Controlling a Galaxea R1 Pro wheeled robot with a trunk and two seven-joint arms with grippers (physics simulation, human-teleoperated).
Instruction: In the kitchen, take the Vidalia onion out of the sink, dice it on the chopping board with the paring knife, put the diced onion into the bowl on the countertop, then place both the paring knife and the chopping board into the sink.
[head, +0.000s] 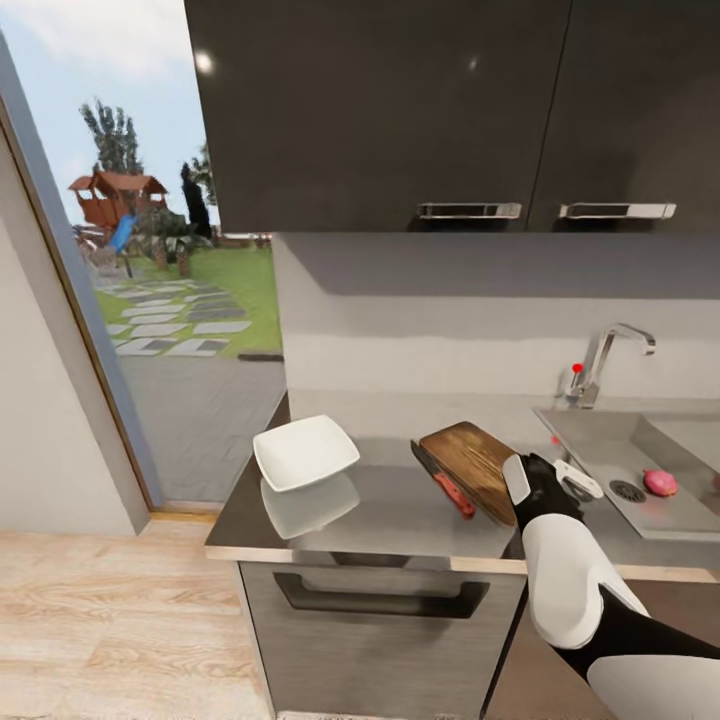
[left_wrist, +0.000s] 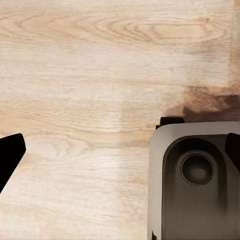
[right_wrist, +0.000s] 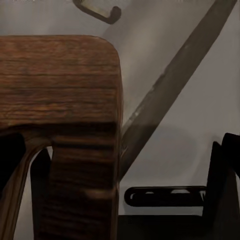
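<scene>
Right claw (head: 541, 487): at the board's sink-side end; the wrist view shows the board's handle slot close up, but whether the jaws are clenched on the wood I cannot tell.
Left claw (left_wrist: 120, 150): hangs over the wooden floor (left_wrist: 90, 75) with dark fingertips (left_wrist: 10, 152) set wide, released, grasping nothing.
Board (head: 473, 466): on the counter (head: 390, 520), tilted, its far end raised, touching or just ahead of the right claw.
Knife (head: 445, 483): red handle, lying against the board's edge on the side away from the right claw.
Bowl (head: 305, 452): beyond the knife, well apart from the right claw, empty.
Onion (head: 660, 482): whole, in the sink (head: 640, 455) near the drain, on the right claw's other side.
Progress: judging from this, the onion is not yet out or diced.
Risk: shifting the tilted board could nudge the knife off the counter's front edge, or shove it toward the bowl.
Risk: a weak grip at the slot might let the board slip.
</scene>
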